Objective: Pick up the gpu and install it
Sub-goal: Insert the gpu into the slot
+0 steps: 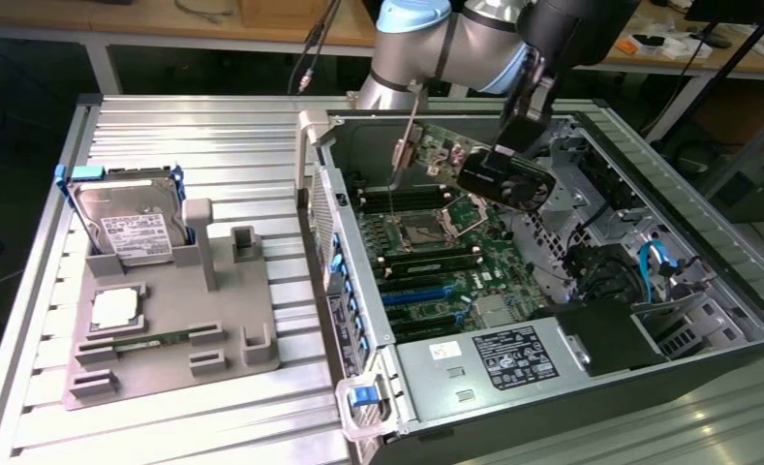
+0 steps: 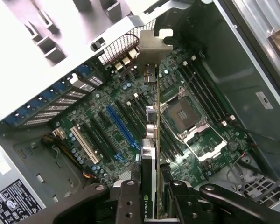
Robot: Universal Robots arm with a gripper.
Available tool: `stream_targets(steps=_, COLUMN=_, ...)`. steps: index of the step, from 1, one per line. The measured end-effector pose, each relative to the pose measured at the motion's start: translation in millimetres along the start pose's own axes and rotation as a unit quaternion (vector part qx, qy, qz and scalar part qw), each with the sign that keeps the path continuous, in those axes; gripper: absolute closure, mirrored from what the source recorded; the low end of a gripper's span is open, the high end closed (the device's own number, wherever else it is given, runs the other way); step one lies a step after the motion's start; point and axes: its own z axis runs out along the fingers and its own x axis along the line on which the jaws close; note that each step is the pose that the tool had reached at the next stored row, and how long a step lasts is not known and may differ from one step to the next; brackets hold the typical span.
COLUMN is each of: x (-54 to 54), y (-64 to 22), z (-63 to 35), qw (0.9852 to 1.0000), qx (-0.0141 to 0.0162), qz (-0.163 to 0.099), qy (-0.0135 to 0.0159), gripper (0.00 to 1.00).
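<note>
The gpu (image 1: 463,153) hangs in the air over the open computer case (image 1: 324,208), tilted, with its green board, black fan shroud and silver end bracket showing. My gripper (image 1: 516,138) is shut on the card's shroud end. In the wrist view the gpu (image 2: 156,140) is seen edge-on between my fingers (image 2: 129,198), and its silver bracket points toward the case's rear wall. The card is above the motherboard (image 2: 107,140), apart from the long blue slot (image 2: 123,126) and the black slots beside it.
On the exterior view's left a grey fixture plate (image 1: 233,329) carries a silver hard drive (image 1: 130,221), a square chip (image 1: 117,308) and a narrow green memory stick (image 1: 149,339). Inside the case are the processor socket (image 2: 184,112), cables and the power supply (image 1: 511,354).
</note>
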Motion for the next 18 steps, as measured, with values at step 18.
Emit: stream_targets(steps=18, x=0.1, y=-0.3, z=5.8, qw=0.9871, qx=-0.0015, qz=-0.16, qy=0.005, gripper=0.73)
